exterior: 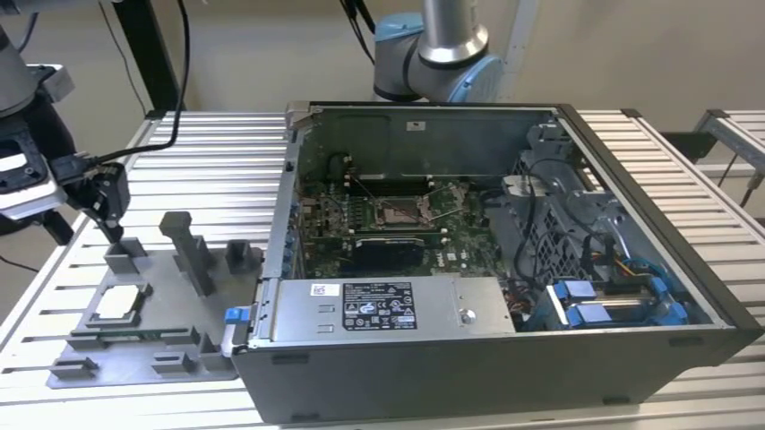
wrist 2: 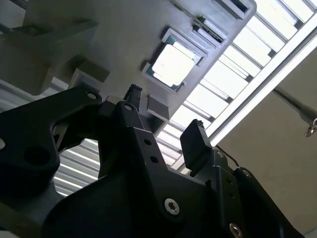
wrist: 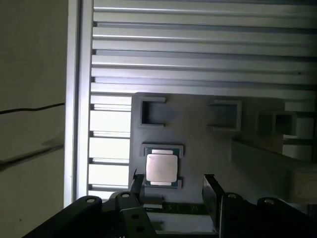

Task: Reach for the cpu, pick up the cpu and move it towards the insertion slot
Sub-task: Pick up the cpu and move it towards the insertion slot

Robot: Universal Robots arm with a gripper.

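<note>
In the exterior view my gripper point(exterior: 114, 231) hangs above the far end of the grey fixture plate point(exterior: 167, 313) on the bench point(exterior: 215, 170). It is near the cpu point(exterior: 120, 303) but clear of it. The cpu lies flat in its nest on that plate, outside the computer case point(exterior: 502, 358) and well apart from the insertion slot point(exterior: 404, 212) on the motherboard.

In the second wrist view my gripper point(wrist 2: 163, 119) is spread, with nothing between the fingers point(wrist 2: 195, 141). The cpu point(wrist 2: 172, 64) sits beyond the tips, bright face up.

In the first wrist view the cpu point(wrist: 161, 167) looks off-centre in the gap of my gripper point(wrist: 173, 184), closer to one finger point(wrist: 137, 181). I judge the reach is unfinished. To do it well I should centre the gap over the chip, square the fingers to its edges, come straight down and miss the nest's raised lips.
</note>
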